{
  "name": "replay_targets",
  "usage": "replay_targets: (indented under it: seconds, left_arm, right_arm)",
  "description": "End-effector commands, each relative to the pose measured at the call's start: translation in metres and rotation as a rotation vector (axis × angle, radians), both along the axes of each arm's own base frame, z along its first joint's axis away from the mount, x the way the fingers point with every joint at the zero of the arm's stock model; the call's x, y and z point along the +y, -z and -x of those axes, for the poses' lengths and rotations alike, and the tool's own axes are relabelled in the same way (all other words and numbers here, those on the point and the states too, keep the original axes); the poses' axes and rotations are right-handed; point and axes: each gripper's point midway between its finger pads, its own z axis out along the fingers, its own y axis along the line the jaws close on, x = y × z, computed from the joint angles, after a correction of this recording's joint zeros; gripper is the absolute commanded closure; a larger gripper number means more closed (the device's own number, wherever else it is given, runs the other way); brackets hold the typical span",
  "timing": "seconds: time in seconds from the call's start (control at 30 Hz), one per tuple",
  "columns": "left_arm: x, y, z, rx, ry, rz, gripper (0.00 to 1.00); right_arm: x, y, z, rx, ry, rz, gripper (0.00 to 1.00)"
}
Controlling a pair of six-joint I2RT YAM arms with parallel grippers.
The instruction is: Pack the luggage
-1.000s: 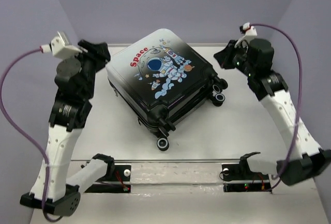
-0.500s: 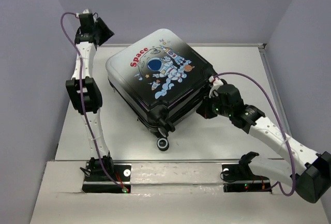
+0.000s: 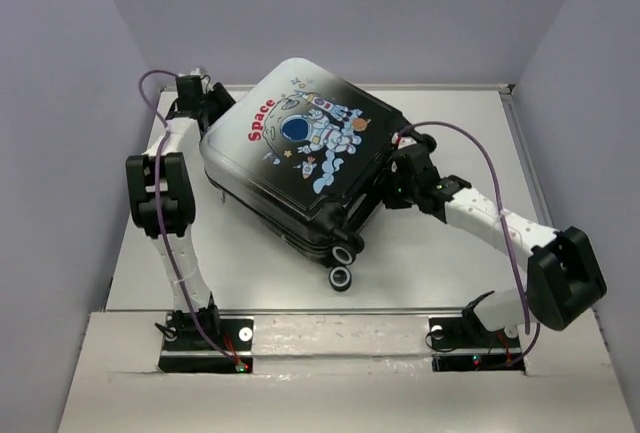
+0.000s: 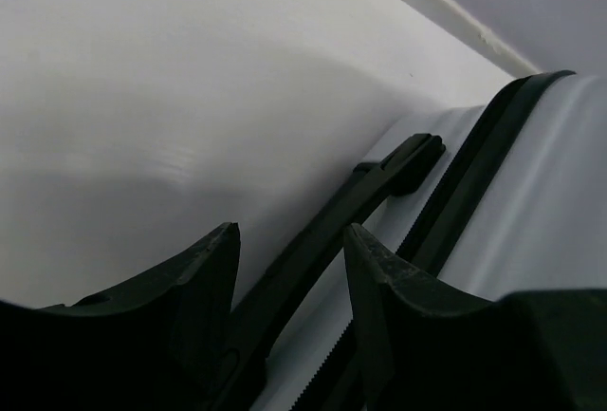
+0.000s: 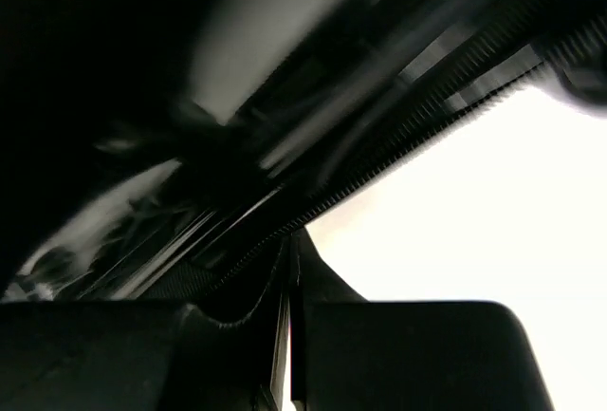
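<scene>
The small hard-shell suitcase with a silver-to-black shell and a cartoon astronaut print (image 3: 300, 168) is lying closed, print side up, askew in the middle of the white bench (image 3: 470, 123). Its black wheels (image 3: 342, 278) are pointing toward the arm bases.

From overhead, the left jaws are sitting at the suitcase's far left corner and the right jaws are pressing in at its right side, but that view is not showing how either pair stands.

The left wrist camera is showing it: the two black fingers (image 4: 204, 288) are standing apart, with the suitcase's slim black side handle (image 4: 379, 178) running up between them and the dark zip line (image 4: 455, 212) just beside it.

The right wrist picture is blurring heavily. Its fingers (image 5: 322, 335) are lying together with only a hairline seam between them, holding nothing, their tip just under the suitcase's zip teeth (image 5: 427, 140). Whether it is touching them I cannot tell.
</scene>
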Motion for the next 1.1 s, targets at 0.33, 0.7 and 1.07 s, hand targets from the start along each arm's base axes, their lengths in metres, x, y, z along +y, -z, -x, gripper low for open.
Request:
replay_targets:
  seconds: [0.33, 0.7, 1.07]
  left_arm:
    - [-0.065, 0.039, 0.254, -0.068, -0.076, -0.04, 0.46]
    - [-0.069, -0.007, 0.332, -0.222, -0.071, 0.048, 0.45]
    - [-0.104, -0.049, 0.345, -0.276, 0.167, 0.079, 0.46]
  right_arm:
    - [0.138, -0.149, -0.173, -0.22, -0.357, -0.411, 0.91]
    - [0.12, -0.209, -0.212, -0.199, -0.288, -0.476, 0.2]
    - [0.039, -0.29, -0.119, -0.501, -0.261, -0.31, 0.73]
